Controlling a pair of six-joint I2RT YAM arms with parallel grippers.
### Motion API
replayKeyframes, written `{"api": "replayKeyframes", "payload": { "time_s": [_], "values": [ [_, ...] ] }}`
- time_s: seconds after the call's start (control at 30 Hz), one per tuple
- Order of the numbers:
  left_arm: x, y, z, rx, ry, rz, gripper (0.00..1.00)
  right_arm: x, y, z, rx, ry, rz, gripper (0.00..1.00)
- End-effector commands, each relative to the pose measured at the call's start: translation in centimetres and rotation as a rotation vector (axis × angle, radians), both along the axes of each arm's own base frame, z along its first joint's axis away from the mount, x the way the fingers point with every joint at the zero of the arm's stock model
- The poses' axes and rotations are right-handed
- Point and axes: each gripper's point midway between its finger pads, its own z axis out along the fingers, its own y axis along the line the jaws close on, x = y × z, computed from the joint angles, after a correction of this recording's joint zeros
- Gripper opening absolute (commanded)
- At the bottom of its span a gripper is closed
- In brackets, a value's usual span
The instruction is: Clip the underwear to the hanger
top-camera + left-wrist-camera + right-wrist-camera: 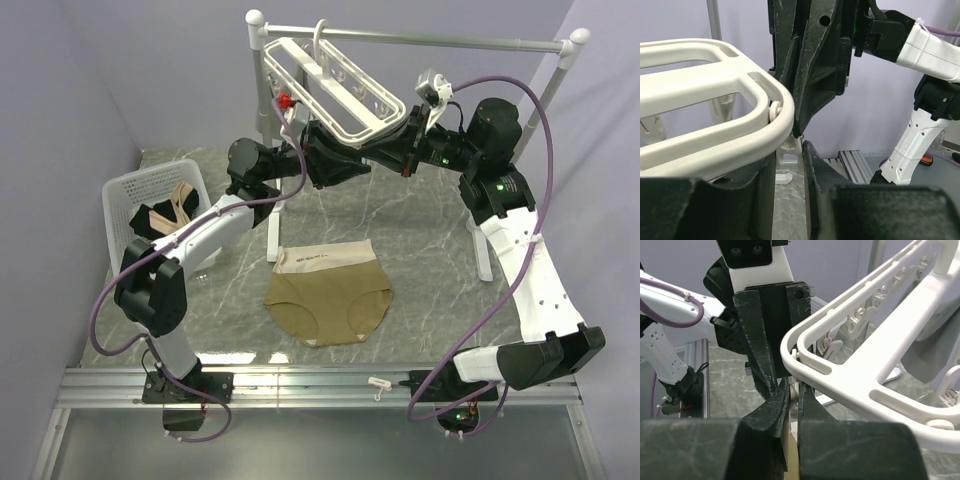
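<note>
My right gripper (792, 390) has its jaws pinched together just under the low corner of the hanger (715, 75). A sliver of white shows at the tips in the right wrist view, and I cannot tell whether it is nipped there or only lies behind them. My left gripper (791, 152) meets it nose to nose from the other side. Its jaws stand a narrow way apart with a small white clip (788, 161) in the gap. I cannot tell whether the pads bear on that clip or merely flank it.

The hanger hangs by its hook from the silver rail stand (420, 40), tilted, with its low corner down at the two grippers. From above, several of its clips show through the frame.

The underwear (330, 300) lies flat on the marble table (430, 260), in front of the hanger and well apart from both grippers, waistband toward the far side. Its pale label (308, 258) carries a dark line of writing, too small for me to read.

At the left a white basket (125, 190) holds black and beige cloth pieces (165, 215), partly covered by my left arm. In the right wrist view a grey cloth (935, 345) shows behind the hanger, cut off at the picture's edge.
</note>
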Motion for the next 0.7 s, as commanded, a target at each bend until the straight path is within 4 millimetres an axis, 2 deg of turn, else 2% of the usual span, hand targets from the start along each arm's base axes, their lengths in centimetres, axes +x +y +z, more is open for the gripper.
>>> {"api": "replayKeyframes", "payload": {
  "time_s": [0.0, 0.37, 0.4, 0.5, 0.53, 0.57, 0.6, 0.63, 0.67],
  "values": [
    [-1.1, 0.0, 1.3, -0.007, -0.050, -0.023, 0.32, -0.3, 0.3, 0.9, 0.016, -0.034, 0.003, 0.00],
    [-0.5, 0.3, 1.6, 0.004, -0.032, 0.037, 0.49, 0.0, 0.3, 0.6, 0.035, -0.019, -0.019, 0.00],
    [-0.3, 0.3, 1.6, 0.003, -0.026, 0.046, 0.56, 0.1, 0.2, 0.7, 0.036, -0.021, -0.026, 0.00],
    [0.1, 1.0, 0.8, 0.030, -0.002, 0.089, 0.63, 0.3, 0.0, 0.7, 0.040, -0.019, -0.046, 0.00],
    [0.0, 2.0, 1.0, 0.043, 0.009, 0.112, 0.65, 0.3, 0.0, 0.8, 0.041, -0.023, -0.048, 0.00],
    [0.1, 2.4, -1.0, 0.078, 0.049, 0.130, 0.66, 0.3, 0.0, 0.8, 0.043, -0.020, -0.053, 0.00],
    [0.2, 3.0, -1.7, 0.097, 0.033, 0.162, 0.69, 0.4, 0.0, 0.9, 0.045, -0.023, -0.063, 0.00],
    [-0.5, 4.4, -1.2, 0.101, 0.010, 0.199, 0.71, 0.4, -0.1, 0.9, 0.045, -0.019, -0.067, 0.00],
    [-0.4, 4.9, -4.6, 0.182, 0.087, 0.229, 0.72, 0.5, -0.1, 0.9, 0.044, -0.026, -0.070, 0.00]
  ]
}}
